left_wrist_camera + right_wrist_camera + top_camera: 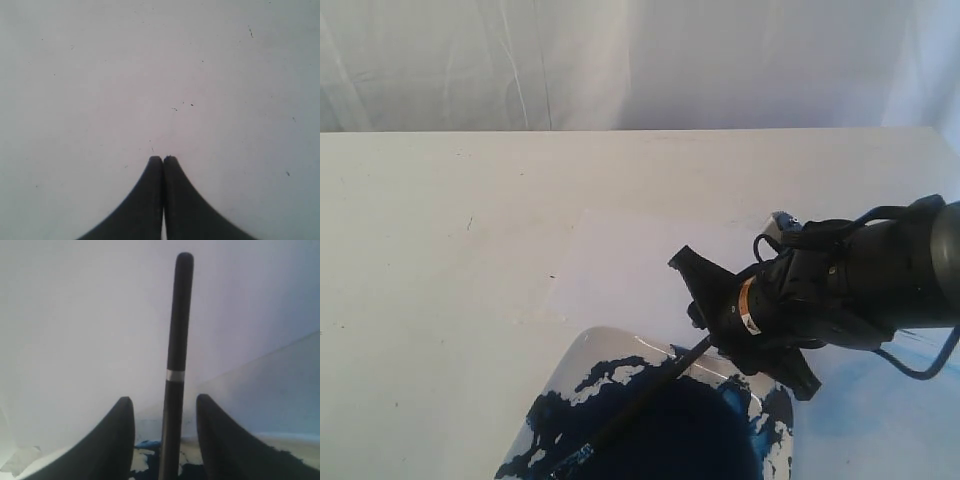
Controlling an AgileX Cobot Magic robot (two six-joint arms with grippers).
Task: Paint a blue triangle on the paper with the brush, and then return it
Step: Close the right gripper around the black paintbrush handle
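Right arm: enters the exterior view from the right. The right gripper [710, 320] hangs over the far edge of the paint tray [560, 375], where the tray meets the paper [620, 265].

Right jaws: parted. In the right wrist view the right gripper [164, 398] has the brush [177, 330] running up the middle, with a clear gap between the shaft and each finger [122, 430]. Neither pad appears to bear on it.

Brush: in the exterior view the brush [640, 400] runs as a thin black stick from under the right gripper diagonally across the tray, over the dark blue paint [690, 430], towards the near edge of the picture. Its silver band [175, 375] shows in the right wrist view. Whether the shaft rests on the tray or sits just above it cannot be judged from these angles.

Paper: lies flat on the cream table [440, 250], just beyond the tray. The part that shows is plain white.

Left gripper [163, 158]: jaws closed, tips pressed together with nothing between them, above bare table [150, 75]. It does not show in the exterior view.
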